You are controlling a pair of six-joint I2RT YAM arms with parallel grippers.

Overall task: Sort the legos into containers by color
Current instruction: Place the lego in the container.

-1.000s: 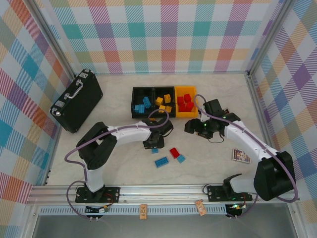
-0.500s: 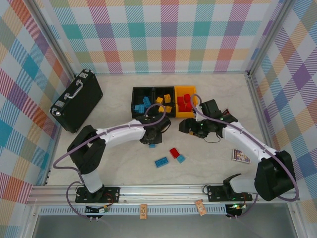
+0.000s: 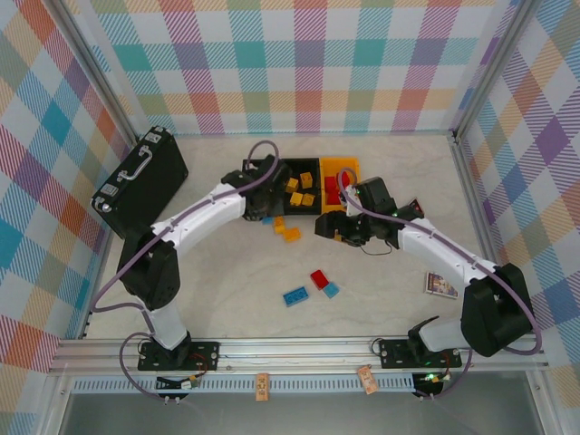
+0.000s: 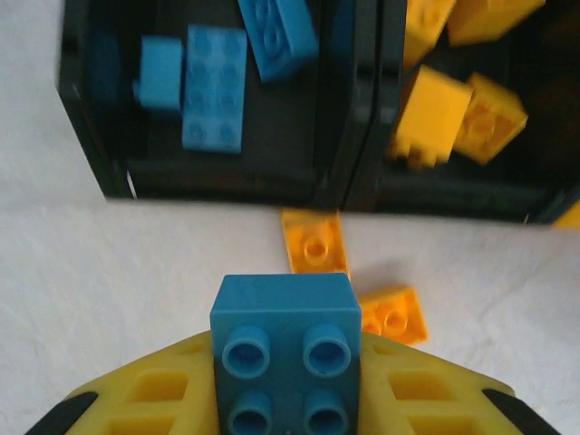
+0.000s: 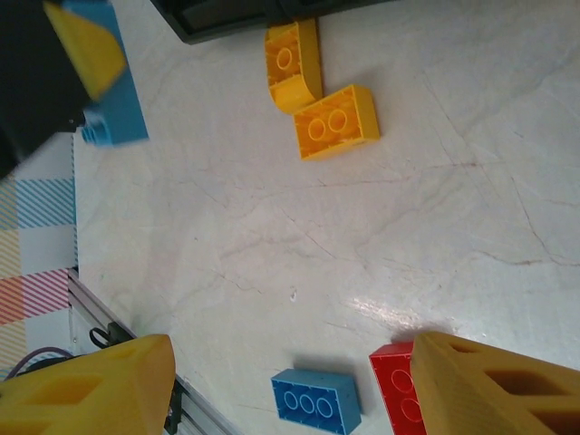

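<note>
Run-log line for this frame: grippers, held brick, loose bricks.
left gripper: shut on blue brick, near black bin | right gripper: open, above table | loose: two yellow bricks, red brick, two blue legos

Blue brick [image 4: 285, 349] pinched in my left claw [image 4: 288, 385]
Studs up, before the black bin [image 4: 208, 186] holding blues; two orange bricks [image 4: 314, 240] lie just outside the bins [image 4: 362, 181], a red brick [image 3: 319, 278] and two blue bricks [image 3: 294, 295] farther off.
</note>
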